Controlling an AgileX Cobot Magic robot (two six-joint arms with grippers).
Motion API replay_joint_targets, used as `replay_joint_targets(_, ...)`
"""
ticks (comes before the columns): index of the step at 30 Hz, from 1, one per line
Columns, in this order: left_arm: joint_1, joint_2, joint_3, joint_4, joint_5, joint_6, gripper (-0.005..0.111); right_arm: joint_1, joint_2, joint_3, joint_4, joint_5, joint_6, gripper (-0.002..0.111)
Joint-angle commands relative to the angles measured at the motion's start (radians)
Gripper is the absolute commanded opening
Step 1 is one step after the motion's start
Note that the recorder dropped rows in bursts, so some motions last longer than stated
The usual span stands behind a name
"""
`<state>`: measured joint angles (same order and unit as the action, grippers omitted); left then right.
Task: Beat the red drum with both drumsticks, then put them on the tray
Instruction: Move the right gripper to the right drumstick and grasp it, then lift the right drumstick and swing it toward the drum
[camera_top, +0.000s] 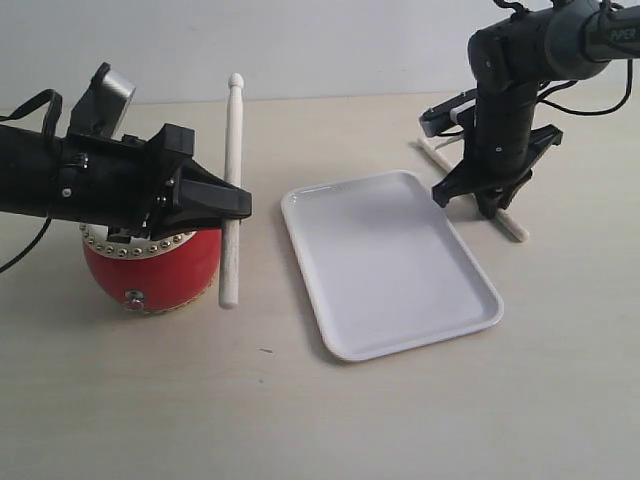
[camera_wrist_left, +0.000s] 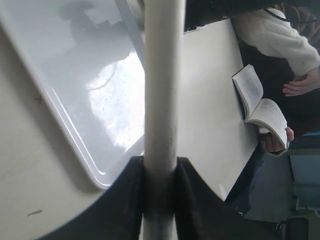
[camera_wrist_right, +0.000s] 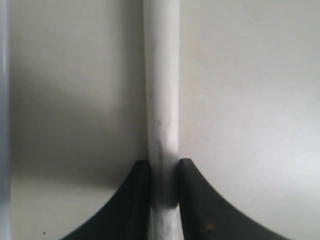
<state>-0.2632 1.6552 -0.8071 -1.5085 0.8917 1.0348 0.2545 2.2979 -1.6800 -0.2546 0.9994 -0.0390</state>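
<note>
The red drum (camera_top: 150, 268) stands at the left, half covered by my left arm. My left gripper (camera_top: 236, 206) is shut on a pale drumstick (camera_top: 234, 130), which it holds in the air just right of the drum, crosswise to the fingers. In the left wrist view that drumstick (camera_wrist_left: 161, 100) runs between the jaws of the left gripper (camera_wrist_left: 160, 167), above the white tray (camera_wrist_left: 90, 75). The tray (camera_top: 385, 265) lies in the middle and holds nothing. The second drumstick (camera_top: 514, 229) lies on the table right of the tray. My right gripper (camera_top: 490, 196) points down and is shut on this drumstick (camera_wrist_right: 161, 90), the right gripper's (camera_wrist_right: 164, 172) jaws pressing both sides.
The pale table (camera_top: 300, 420) runs wide in front of the drum and tray. Past the table's far edge, the left wrist view shows a person holding an open book (camera_wrist_left: 260, 105).
</note>
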Motion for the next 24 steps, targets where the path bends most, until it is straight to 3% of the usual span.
replay_joint_targets(1,0.073,-0.026,-0.061,0.128,0.09,-0.075,0.0,-0.009,-0.136,-0.005,-0.013,-0.011,0.033,0.0)
replay_joint_targets(4,0.143,-0.094,-0.161,0.408,0.073,-0.22,0.0,-0.011,-0.251,0.001,0.09,0.073,-0.081,0.0)
replay_joint_targets(5,0.166,-0.137,-0.196,0.647,0.046,-0.342,0.0,-0.009,-0.311,0.017,0.166,0.1,-0.121,0.0)
replay_joint_targets(6,0.172,-0.163,-0.198,0.77,0.028,-0.421,0.0,-0.009,-0.34,0.031,0.216,0.104,-0.142,0.0)
replay_joint_targets(7,0.172,-0.211,-0.191,0.986,0.017,-0.583,0.0,0.001,-0.391,0.061,0.286,0.111,-0.161,0.0)
replay_joint_targets(9,0.172,-0.258,-0.167,1.176,0.039,-0.719,0.0,0.04,-0.441,0.104,0.298,0.115,-0.161,0.0)
replay_joint_targets(13,0.172,-0.351,-0.091,1.329,0.092,-0.811,0.0,0.179,-0.506,0.185,0.288,0.123,-0.167,0.0)
replay_joint_targets(18,0.172,-0.497,0.036,1.386,0.094,-0.868,0.0,0.359,-0.516,0.231,0.255,0.202,-0.165,0.0)
replay_joint_targets(24,0.138,-0.651,0.145,1.402,0.067,-0.888,0.0,0.469,-0.516,0.289,0.255,0.209,-0.165,0.0)
